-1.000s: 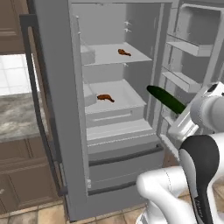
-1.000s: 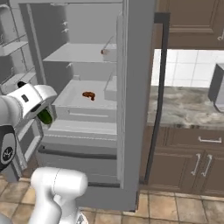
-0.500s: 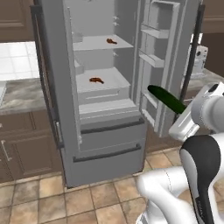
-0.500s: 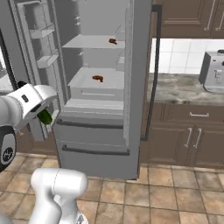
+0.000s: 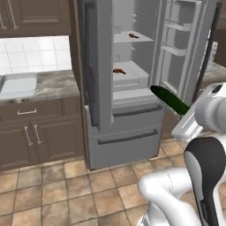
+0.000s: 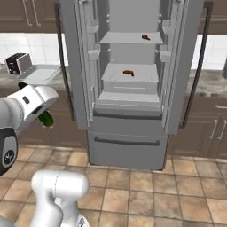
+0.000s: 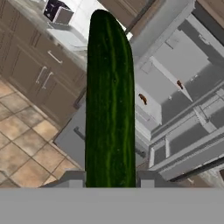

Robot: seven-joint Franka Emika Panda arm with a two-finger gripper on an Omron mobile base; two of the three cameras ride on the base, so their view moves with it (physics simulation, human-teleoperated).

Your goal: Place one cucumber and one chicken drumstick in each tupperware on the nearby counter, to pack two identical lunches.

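My gripper [image 7: 109,181] is shut on the long dark green cucumber [image 7: 109,100], which sticks straight out from the fingers. The same cucumber [image 5: 169,99] hangs in front of the open fridge, and its end [image 6: 45,119] pokes out below the white hand at the left. Two reddish-brown chicken drumsticks lie in the fridge, one [image 6: 145,37] on the upper shelf and one [image 6: 128,72] on the shelf below. A pale tupperware [image 6: 44,74] rests on the marbled counter [image 6: 13,79] left of the fridge, beside a toaster [image 6: 17,63]. The second cucumber is out of view.
The grey fridge [image 6: 128,88] stands with both doors [image 5: 95,66] swung open, its drawers shut below. Dark brown cabinets [image 5: 35,132] run under the counter, and tan floor tiles [image 6: 133,186] spread in front. A pale tray [image 5: 17,83] lies on the counter left of the fridge.
The whole picture has shifted: the base has backed away and turned, so the fridge looks farther off and the left counter has come into view. The cucumber stays in my gripper.
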